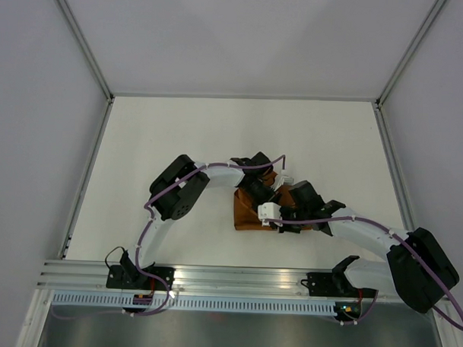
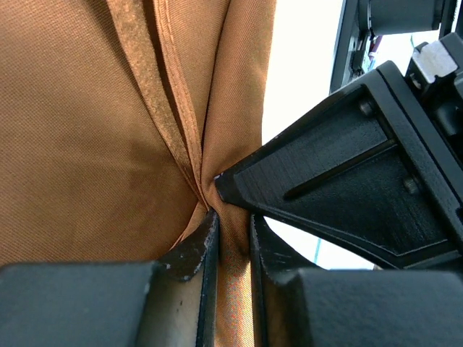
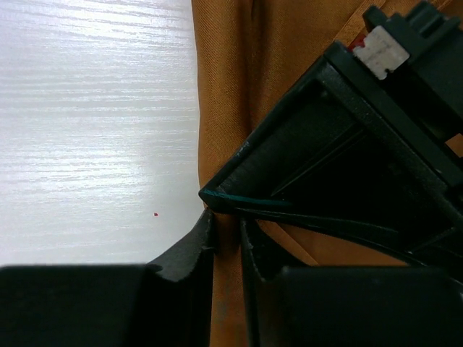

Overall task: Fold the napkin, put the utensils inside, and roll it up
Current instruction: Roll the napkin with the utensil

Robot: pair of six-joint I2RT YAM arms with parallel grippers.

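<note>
Napkin (image 1: 249, 216) bunched on bench (image 1: 179, 141) — fold unfinished, no utensils visible. Left claw (image 2: 231, 231) and right claw (image 3: 228, 238) each clamp a cloth fold — placing, rolling remain.

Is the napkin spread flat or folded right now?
Folded: the napkin is a small bunched bundle, with layered edges showing in the left wrist view.
</note>
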